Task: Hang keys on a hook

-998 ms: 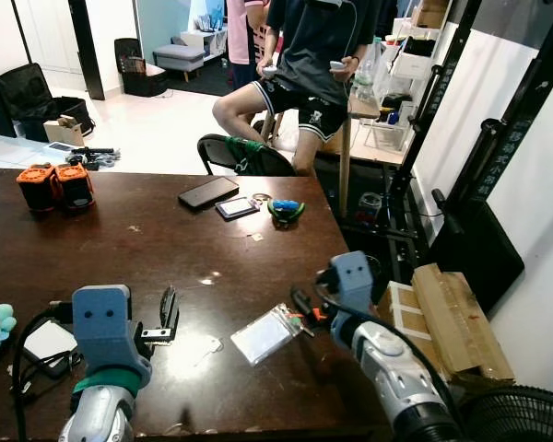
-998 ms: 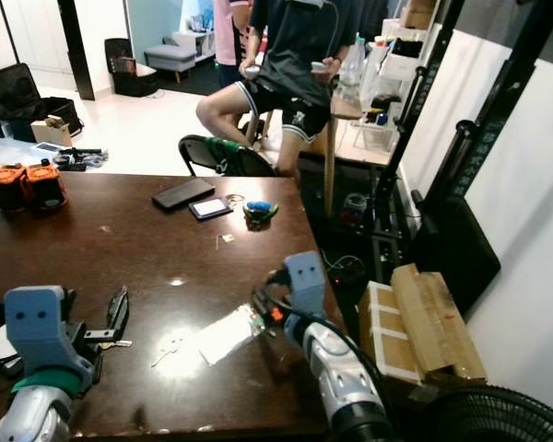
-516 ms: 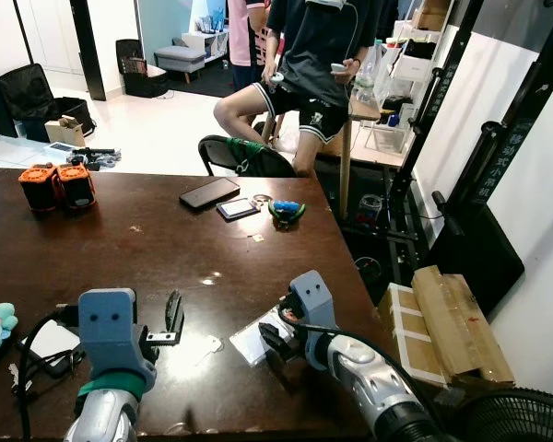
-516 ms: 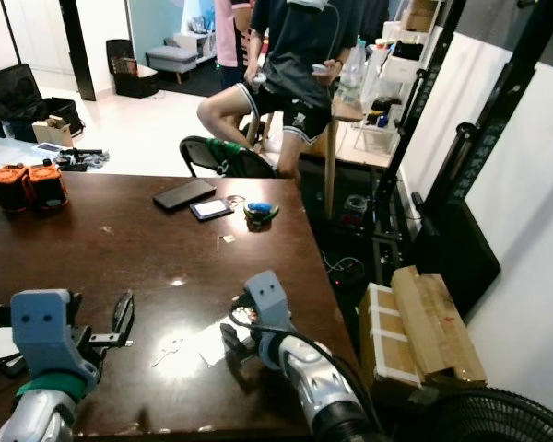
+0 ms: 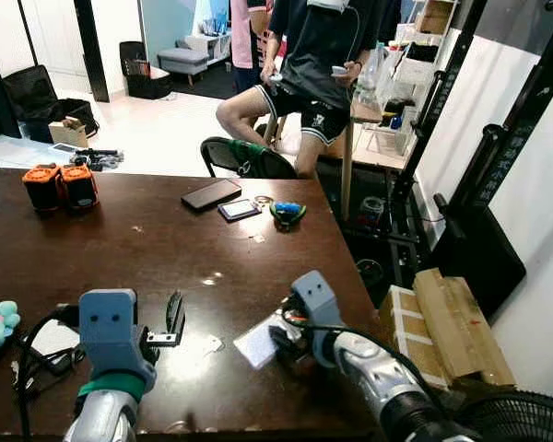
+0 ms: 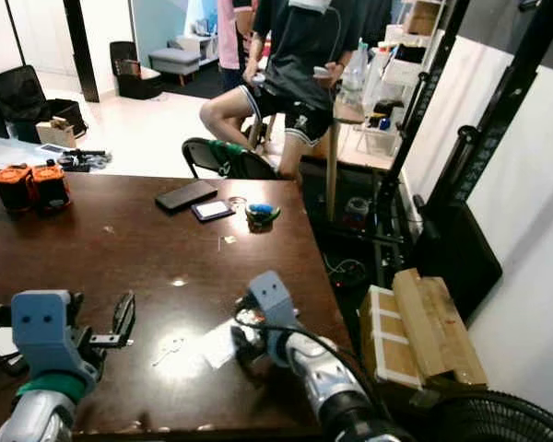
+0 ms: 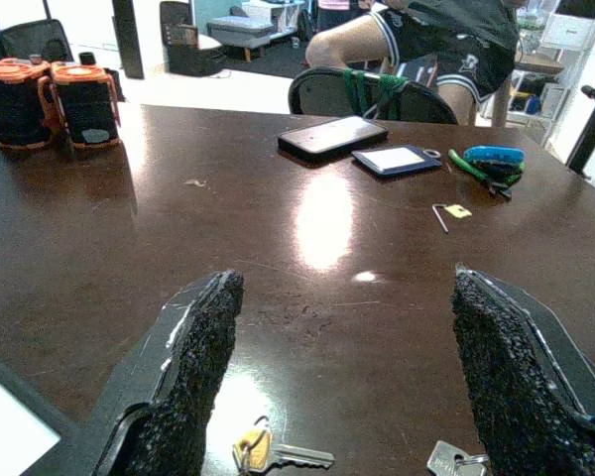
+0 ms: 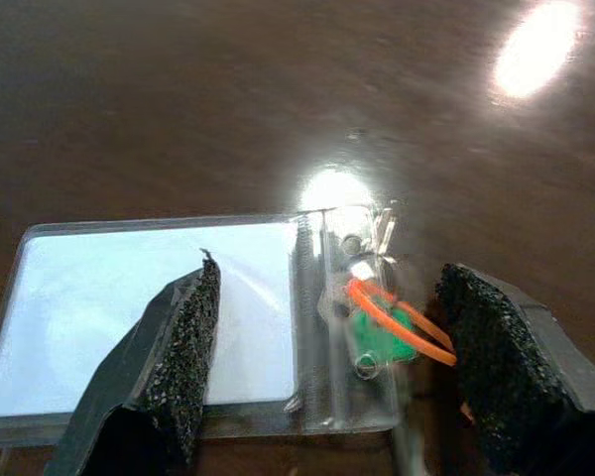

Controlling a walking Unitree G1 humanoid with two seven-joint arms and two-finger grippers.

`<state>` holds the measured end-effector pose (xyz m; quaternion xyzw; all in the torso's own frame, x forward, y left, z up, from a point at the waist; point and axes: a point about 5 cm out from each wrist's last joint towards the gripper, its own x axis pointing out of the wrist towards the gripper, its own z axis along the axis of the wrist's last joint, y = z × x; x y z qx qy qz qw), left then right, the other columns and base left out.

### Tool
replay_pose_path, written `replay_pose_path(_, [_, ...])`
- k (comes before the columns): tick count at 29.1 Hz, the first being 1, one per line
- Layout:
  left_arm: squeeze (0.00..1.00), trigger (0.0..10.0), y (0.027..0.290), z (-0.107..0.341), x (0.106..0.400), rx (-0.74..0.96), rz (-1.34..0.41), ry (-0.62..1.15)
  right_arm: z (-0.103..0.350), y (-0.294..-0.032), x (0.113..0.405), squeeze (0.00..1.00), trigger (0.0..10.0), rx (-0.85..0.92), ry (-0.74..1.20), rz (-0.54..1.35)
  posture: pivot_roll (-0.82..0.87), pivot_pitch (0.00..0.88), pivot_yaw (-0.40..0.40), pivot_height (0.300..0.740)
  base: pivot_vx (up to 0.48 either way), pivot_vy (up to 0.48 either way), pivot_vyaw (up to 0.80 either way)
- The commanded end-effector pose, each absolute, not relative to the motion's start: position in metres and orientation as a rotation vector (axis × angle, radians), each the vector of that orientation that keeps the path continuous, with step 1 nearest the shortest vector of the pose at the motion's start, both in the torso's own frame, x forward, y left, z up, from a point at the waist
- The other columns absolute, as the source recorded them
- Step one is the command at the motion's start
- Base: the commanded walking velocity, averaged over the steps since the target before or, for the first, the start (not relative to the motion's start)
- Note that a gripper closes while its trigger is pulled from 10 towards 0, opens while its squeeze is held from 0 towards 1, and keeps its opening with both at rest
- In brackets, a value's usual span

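1. Lower centre: the right hand [image 8: 327, 327] is spread wide over the clear pouch [image 8: 149, 317] and its ring, positioned to close on them.
2. Lower left: the left hand [image 7: 347, 387] is spread, grasping nothing; the keys [image 7: 278, 454] lie on the table, well below its fingers.
3. Upper centre: a phone [image 5: 209, 193] lies far across the worktop [image 5: 120, 249].

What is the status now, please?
Right end effector open over card holder with keys. Left end effector open, idle. No hook seen.

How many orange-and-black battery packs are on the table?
2. The left battery pack and the right battery pack stand side by side, touching, at the table's far left, well beyond the left gripper. None seem hidden.
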<state>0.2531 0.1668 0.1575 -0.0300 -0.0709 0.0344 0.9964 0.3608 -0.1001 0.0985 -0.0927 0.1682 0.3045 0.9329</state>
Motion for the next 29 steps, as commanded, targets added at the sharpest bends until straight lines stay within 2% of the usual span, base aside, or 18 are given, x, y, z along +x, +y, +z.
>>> replay_pose_path(1, [0.0, 10.0, 0.166, 0.157, 0.253, -0.069, 0.062, -0.136, 0.096, -0.096, 0.358, 0.0, 10.0, -0.174, 0.354, 0.663, -0.14, 0.001, -0.011, 0.74, 0.0, 0.0, 0.0])
replay_pose_path(2, [0.0, 10.0, 0.166, 0.157, 0.254, -0.069, 0.06, -0.136, 0.094, -0.089, 0.352, 0.0, 10.0, -0.184, 0.362, 0.746, -0.14, 0.003, -0.009, 0.74, 0.0, 0.0, 0.0])
replay_pose_path(7, [0.0, 10.0, 0.165, 0.157, 0.255, -0.071, 0.054, -0.136, 0.087, -0.078, 0.341, 0.0, 10.0, -0.228, 0.374, 0.874, -0.14, 0.003, -0.009, 0.74, 0.0, 0.0, 0.0])
replay_pose_path(17, [0.0, 10.0, 0.165, 0.157, 0.255, -0.071, 0.052, -0.137, 0.085, -0.077, 0.341, 0.0, 10.0, -0.238, 0.376, 0.882, -0.14, 0.003, -0.009, 0.74, 0.0, 0.0, 0.0])
replay_pose_path(18, [0.0, 10.0, 0.165, 0.157, 0.255, -0.071, 0.051, -0.136, 0.085, -0.078, 0.34, 0.0, 5.3, -0.235, 0.38, 0.888, -0.14, 0.003, -0.009, 0.74, 0.0, 0.0, 0.0])
replay_pose_path(19, [0.0, 10.0, 0.165, 0.157, 0.255, -0.071, 0.051, -0.136, 0.085, -0.078, 0.34, 0.0, 5.3, -0.235, 0.38, 0.888, -0.14, 0.003, -0.009, 0.74, 0.0, 0.0, 0.0])
replay_pose_path(20, [0.0, 10.0, 0.164, 0.157, 0.254, -0.071, 0.047, -0.134, 0.083, -0.079, 0.339, 0.0, 0.2, -0.231, 0.39, 0.898, -0.14, 0.003, -0.009, 0.74, 0.0, 0.0, 0.0])
replay_pose_path(29, [0.0, 10.0, 0.163, 0.156, 0.254, -0.07, 0.039, -0.13, 0.08, -0.08, 0.336, 0.0, 0.0, -0.225, 0.41, 0.916, -0.14, 0.003, -0.009, 0.74, 0.0, 0.0, 0.0])
